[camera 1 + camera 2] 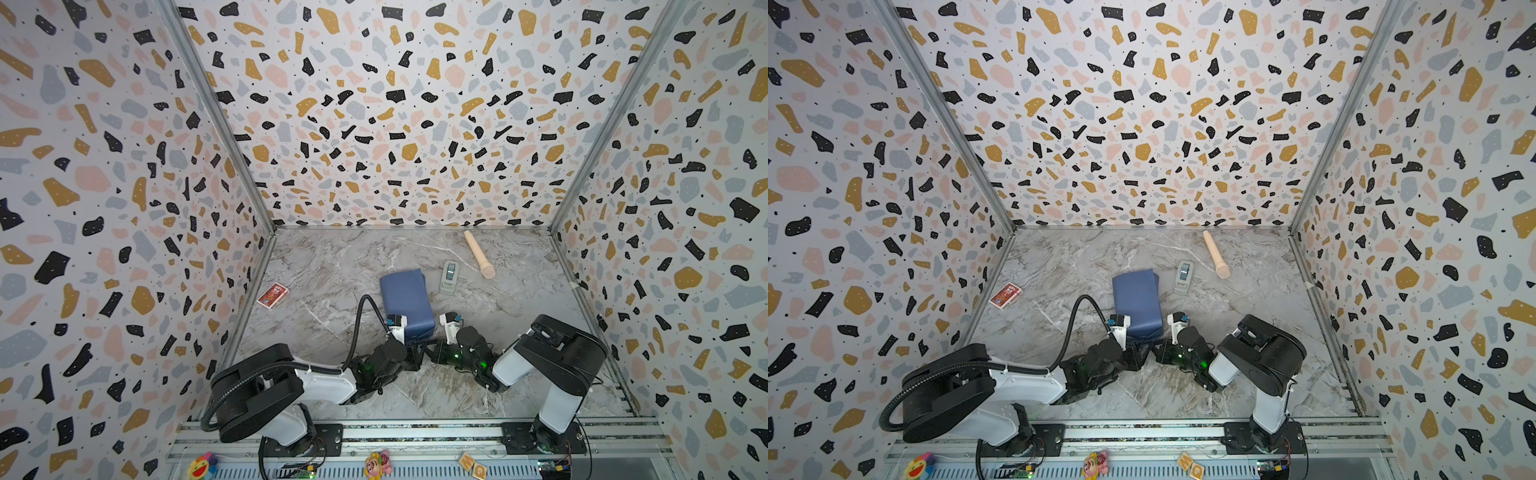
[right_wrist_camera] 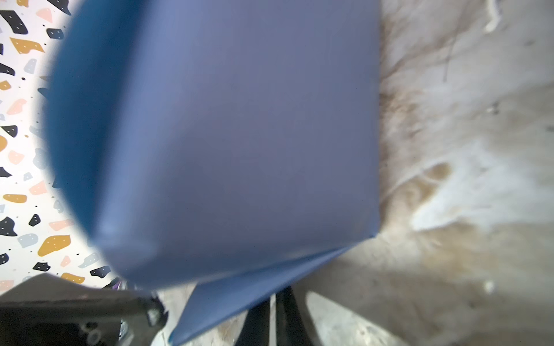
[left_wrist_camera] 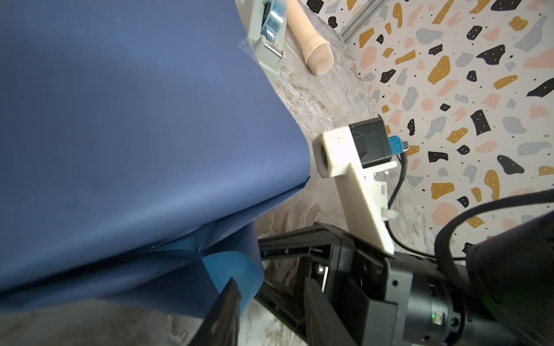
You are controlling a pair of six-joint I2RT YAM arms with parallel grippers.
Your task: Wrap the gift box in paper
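The paper (image 1: 405,299) covers a box-shaped form in the middle of the counter (image 1: 328,262); the box itself is hidden under it. Just right of the paper lies a tape dispenser (image 1: 449,277), with a beige microphone (image 1: 478,254) beyond it. A red card pack (image 1: 272,295) lies well apart on the left.

In both top views the left gripper (image 1: 417,345) and right gripper (image 1: 434,347) meet at the paper's near end, where their own wrists and cameras hide the tips.

The left wrist view shows what the top views do not. A loose corner of the paper hangs at that end, lighter face out, with one left finger (image 3: 223,311) just beside it. The other finger is set apart from it, so that gripper stands partly open.

The right wrist view is blurred. The right gripper is closed at the paper's pointed corner, though whether it pinches the sheet is unclear.
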